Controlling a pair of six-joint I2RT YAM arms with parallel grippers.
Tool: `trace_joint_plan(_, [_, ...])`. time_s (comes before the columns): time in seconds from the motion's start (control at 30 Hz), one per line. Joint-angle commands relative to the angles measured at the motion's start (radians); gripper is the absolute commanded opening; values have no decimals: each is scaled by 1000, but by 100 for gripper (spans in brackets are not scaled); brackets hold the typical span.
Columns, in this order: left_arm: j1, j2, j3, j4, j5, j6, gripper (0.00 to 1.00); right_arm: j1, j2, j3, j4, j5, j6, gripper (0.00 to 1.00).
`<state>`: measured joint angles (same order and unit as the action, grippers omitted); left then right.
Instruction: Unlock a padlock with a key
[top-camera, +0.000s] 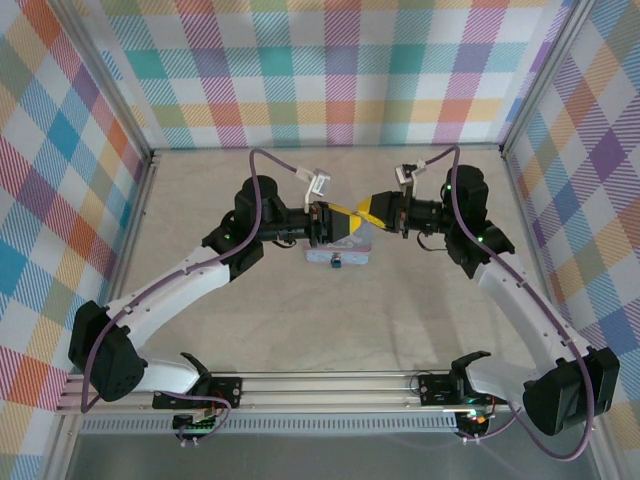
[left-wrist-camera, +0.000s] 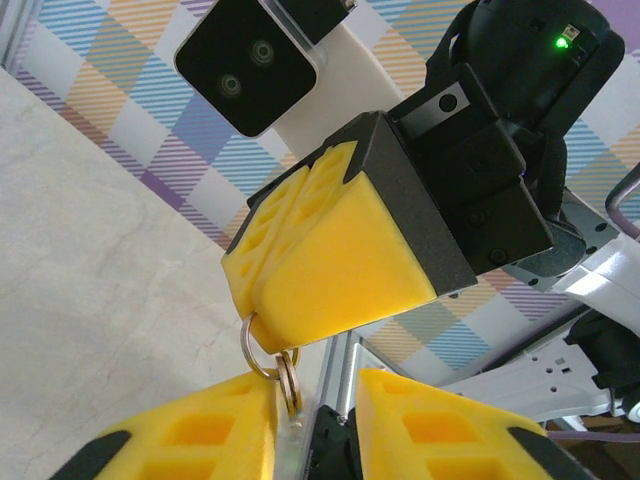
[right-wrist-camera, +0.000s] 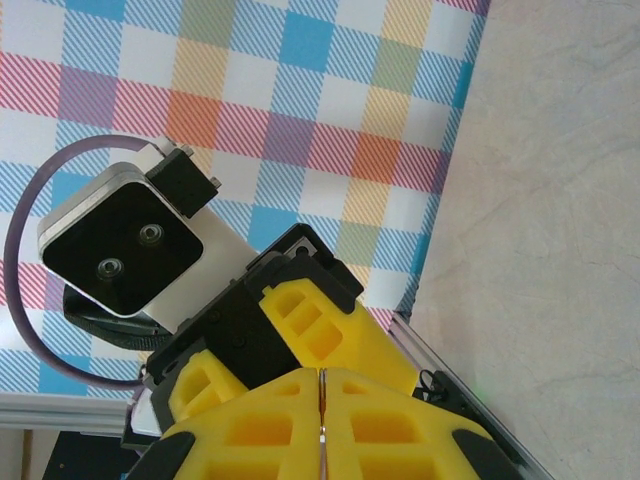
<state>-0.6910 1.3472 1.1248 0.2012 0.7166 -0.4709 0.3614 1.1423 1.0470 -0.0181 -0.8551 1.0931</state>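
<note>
My two grippers meet tip to tip above the middle of the table. My right gripper (top-camera: 373, 211) (right-wrist-camera: 322, 378) is shut, with a thin metal sliver of the key (right-wrist-camera: 322, 425) pinched between its yellow pads. In the left wrist view its key rings (left-wrist-camera: 268, 362) hang from the closed tips. My left gripper (top-camera: 338, 222) (left-wrist-camera: 318, 398) reaches in under those rings; its jaws stand narrowly apart, and the rings rest against one finger (left-wrist-camera: 215, 425). The padlock (top-camera: 338, 263), a tiny dark block with a bluish spot, lies just below the grippers.
A pale blue tin (top-camera: 322, 254) lies on the beige table (top-camera: 330, 330) right under the grippers, next to the padlock. Plaid walls and metal frame rails (top-camera: 140, 230) close in the workspace on three sides.
</note>
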Motion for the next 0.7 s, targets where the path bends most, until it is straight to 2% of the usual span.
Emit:
trace_joint_plan(0.0, [4,-19,15,-13,-8,30,24,7,2,-8,31,-21,8,10])
trace_joint_plan(0.3, [4,-29,9,-46,-25,51,10,6,3,-5,27,-19,2,10])
trace_joint_plan(0.67, [21,-68,-2,-108,-62,86,8,7,7,-2,16,-34,-18,10])
